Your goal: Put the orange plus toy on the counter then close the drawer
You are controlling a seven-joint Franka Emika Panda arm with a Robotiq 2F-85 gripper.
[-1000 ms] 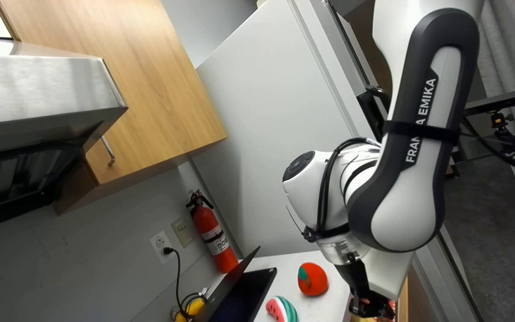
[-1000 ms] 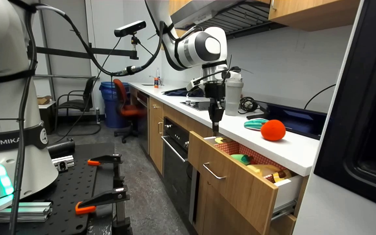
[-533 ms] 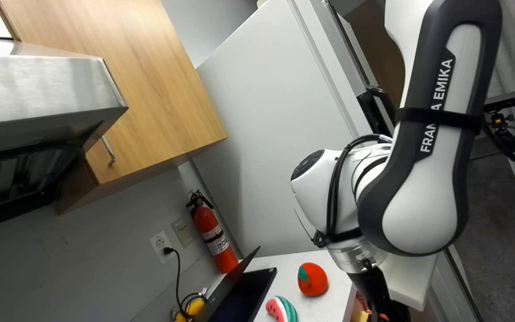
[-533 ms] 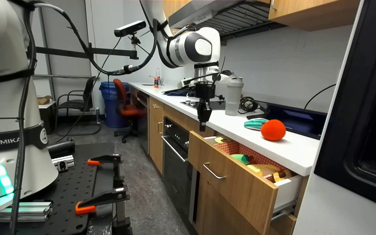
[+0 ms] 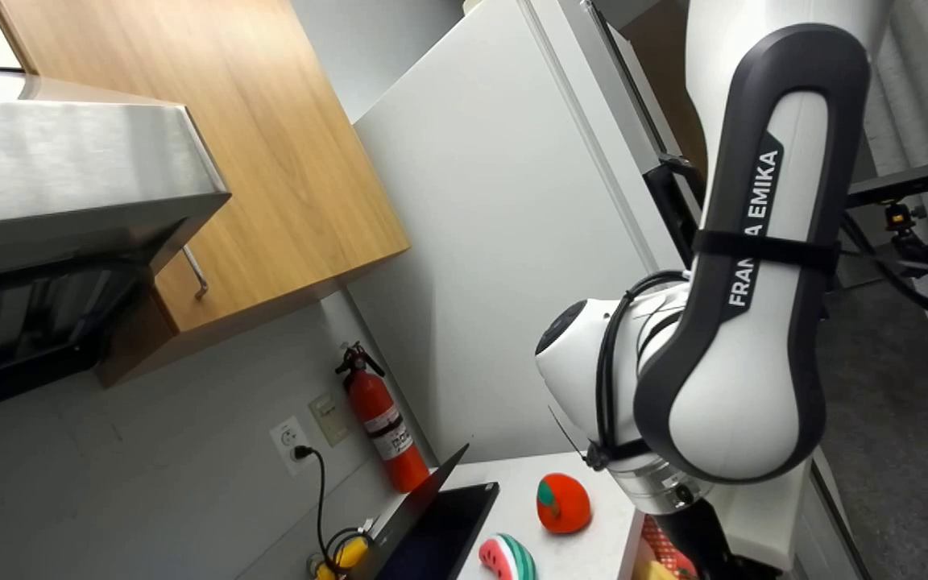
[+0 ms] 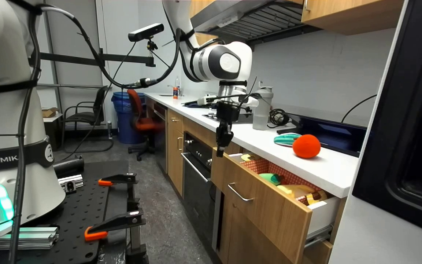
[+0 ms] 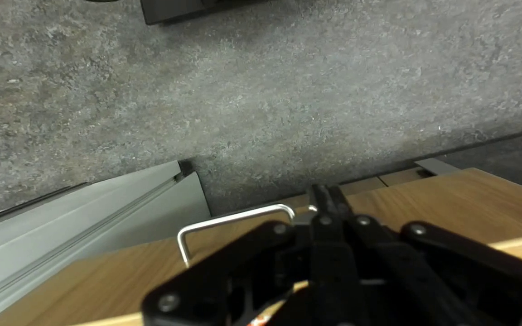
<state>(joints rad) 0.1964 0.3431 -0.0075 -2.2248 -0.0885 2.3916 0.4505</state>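
Bench [image 6: 86, 205], black and perforated: standing at near left, bearing the white robot base [image 6: 40, 194] and two orange-tipped clamps [image 6: 117, 221].

Bin [image 6: 126, 126], blue: standing at far left, partly behind a chair [image 6: 134, 104] with a red-orange back.

Oven [image 6: 196, 198], black: facing the bench across the grey floor [image 6: 159, 220].

Gripper [image 6: 220, 151]: hanging fingers-down at the left end of the drawer [image 6: 269, 212]; in the wrist view you are seeing its jaws pressing together, clenched. Contact with the drawer is escaping your view.

Drawer, wood-fronted: standing open, showing you a red checked lining [image 6: 257, 165], holding a green toy [image 6: 270, 178] and yellow toys [image 6: 295, 190].

Counter [image 6: 330, 165], white: running from far left to near right, above oven and drawer.

Bottle [image 6: 261, 117], translucent grey: standing upright on the counter.

Watermelon toy [image 6: 286, 139]: lying on the counter.

Orange plus toy [image 6: 306, 146], rounded: you are finding it in both exterior views, resting on the counter at near right, just beside the watermelon toy and well apart from the gripper.
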